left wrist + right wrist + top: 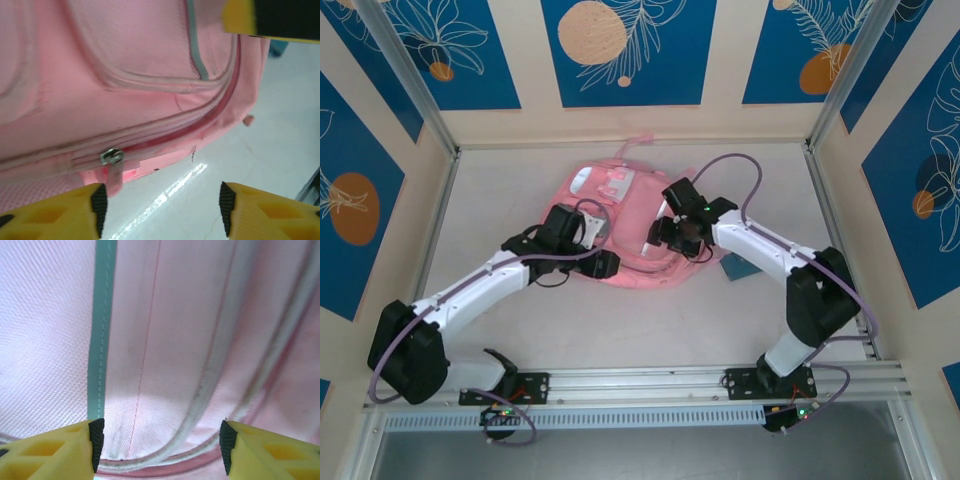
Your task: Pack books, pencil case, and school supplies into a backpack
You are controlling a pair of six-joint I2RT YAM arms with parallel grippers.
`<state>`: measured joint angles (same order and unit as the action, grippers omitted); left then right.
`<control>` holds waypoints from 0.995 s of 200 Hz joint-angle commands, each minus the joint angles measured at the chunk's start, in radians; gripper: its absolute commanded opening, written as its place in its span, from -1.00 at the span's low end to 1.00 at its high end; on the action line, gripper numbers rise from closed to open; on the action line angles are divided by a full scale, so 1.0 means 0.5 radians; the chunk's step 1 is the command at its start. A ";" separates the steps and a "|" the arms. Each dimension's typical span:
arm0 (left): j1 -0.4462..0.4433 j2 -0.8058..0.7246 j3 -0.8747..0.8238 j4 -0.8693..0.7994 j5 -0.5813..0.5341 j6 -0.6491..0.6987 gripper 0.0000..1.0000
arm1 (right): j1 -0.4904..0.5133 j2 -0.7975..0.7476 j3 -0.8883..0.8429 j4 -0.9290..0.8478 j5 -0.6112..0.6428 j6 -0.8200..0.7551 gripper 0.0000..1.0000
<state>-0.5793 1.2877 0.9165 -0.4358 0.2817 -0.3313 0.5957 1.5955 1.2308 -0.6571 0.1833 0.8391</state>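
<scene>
The pink backpack lies flat in the middle of the table. My left gripper is at its near edge, open. Its jaws stand wide apart over bare table. The metal zip slider and its pink pull tab hang just beside the left finger, ungripped. The zip beside it looks partly open. My right gripper hovers over the backpack's right half. It is open, close above pink fabric with a teal stripe. I cannot pick out any books or a pencil case.
A teal-blue thing pokes out from under the right forearm, right of the backpack; I cannot tell what it is. White table stretches in front of the backpack. Metal frame posts and walls bound the table on three sides.
</scene>
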 commanded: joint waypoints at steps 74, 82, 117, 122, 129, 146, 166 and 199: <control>0.321 -0.398 -0.220 -0.205 -0.495 -0.857 0.50 | 0.751 0.236 0.353 -0.146 0.201 -0.025 0.16; 0.350 -0.413 -0.233 -0.205 -0.498 -0.886 0.51 | 0.796 0.306 0.423 -0.173 0.247 0.021 0.14; 0.445 -0.425 -0.277 -0.184 -0.432 -0.964 0.54 | 0.861 0.574 0.716 -0.368 0.494 0.178 0.07; 0.451 -0.425 -0.281 -0.182 -0.426 -0.973 0.54 | 0.861 0.609 0.750 -0.389 0.516 0.186 0.07; 0.461 -0.419 -0.287 -0.171 -0.408 -0.982 0.55 | 0.860 0.664 0.801 -0.425 0.543 0.201 0.07; 0.475 -0.408 -0.299 -0.123 -0.357 -1.016 0.55 | 0.864 0.767 0.884 -0.479 0.583 0.222 0.04; 0.480 -0.379 -0.323 -0.024 -0.312 -1.085 0.54 | 0.863 0.847 0.940 -0.512 0.613 0.233 0.00; 0.481 -0.247 -0.348 0.230 -0.170 -1.193 0.51 | 0.862 0.899 0.981 -0.563 0.682 0.218 -0.18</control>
<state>-0.3508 1.1172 0.7567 -0.4355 0.1219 -0.8673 1.0275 2.0281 1.6875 -0.8768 0.4568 0.9279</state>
